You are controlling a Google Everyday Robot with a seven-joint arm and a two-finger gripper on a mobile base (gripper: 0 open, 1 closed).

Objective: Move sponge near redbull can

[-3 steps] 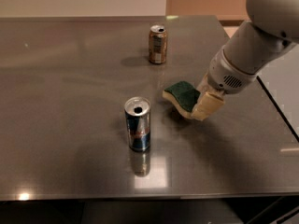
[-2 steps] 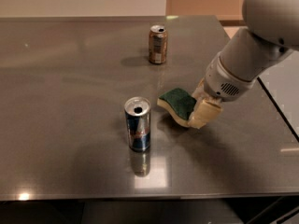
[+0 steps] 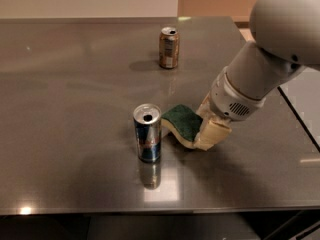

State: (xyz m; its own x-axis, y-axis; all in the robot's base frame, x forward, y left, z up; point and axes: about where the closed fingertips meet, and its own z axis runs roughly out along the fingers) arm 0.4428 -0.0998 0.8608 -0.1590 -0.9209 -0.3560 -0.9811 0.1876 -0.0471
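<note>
Right of centre frame, the gripper [image 3: 206, 133] clamps the sponge [image 3: 181, 120] by its right end. Its long axis runs left-right, green top up, with the free end pointing at the redbull can [image 3: 147, 134] just beside it.

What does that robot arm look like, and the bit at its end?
The arm is fat, rounded and pale grey-white, with a domed joint on top and a small vent grille near the wrist. The gripper, low over the table at the sponge, has stubby cream-coloured jaws. No cables show.
</note>
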